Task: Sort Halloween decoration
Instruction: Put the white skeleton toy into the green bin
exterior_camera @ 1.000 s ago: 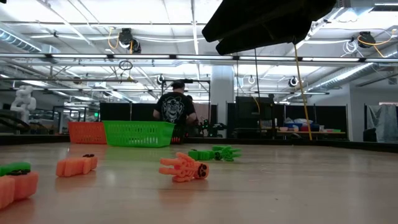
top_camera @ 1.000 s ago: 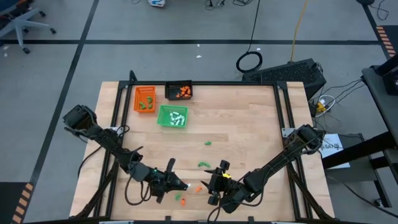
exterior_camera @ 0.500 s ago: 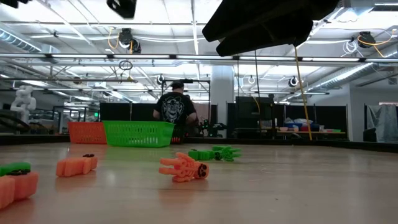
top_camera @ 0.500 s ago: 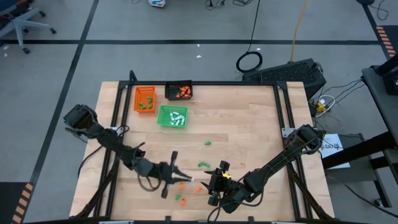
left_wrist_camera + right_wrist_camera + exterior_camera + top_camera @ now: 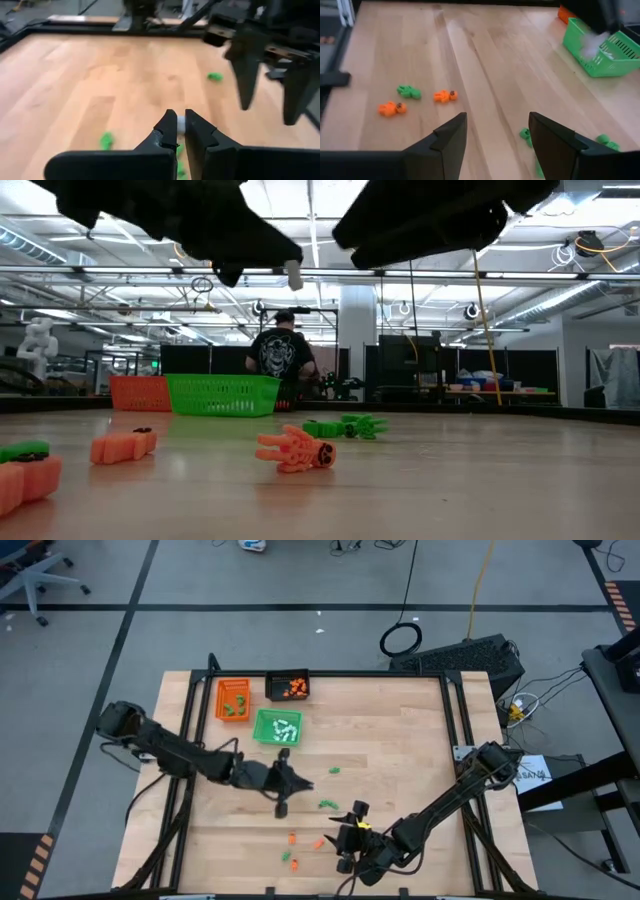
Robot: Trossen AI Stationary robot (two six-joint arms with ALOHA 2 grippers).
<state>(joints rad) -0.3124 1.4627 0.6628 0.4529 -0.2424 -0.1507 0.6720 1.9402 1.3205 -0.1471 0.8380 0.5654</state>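
My left gripper [image 5: 306, 785] hangs over the table's middle, shut on a tiny white piece [image 5: 181, 123] of the Halloween decoration, which the low view shows as a white piece [image 5: 294, 276] under the dark fingers. My right gripper [image 5: 349, 832] stands open near the near edge, its fingers [image 5: 451, 134] holding nothing. Loose decoration pieces lie flat on the wood: a green piece [image 5: 335, 770], another green piece [image 5: 326, 804], and orange pieces [image 5: 291, 837] close to my right gripper. My left gripper pinches the white piece [image 5: 181, 123] between its two fingertips, only at their free ends. The fingers reach out nearly level, slanting slightly down. The piece is lifted clear of the table and sticks out below the tips [image 5: 294, 276].
An orange tray [image 5: 232, 698], a black tray [image 5: 288, 687] and a green tray [image 5: 278, 728] stand at the far left, each holding small pieces. A person stands in the room beyond the table [image 5: 282, 352]. Bare wood covers the table's right half [image 5: 410, 740].
My left gripper has swung from the near edge toward the far edge and the green tray, staying shut, and its wrist has rolled. It now shows in the low view overhead with the white piece. My right arm has kept still.
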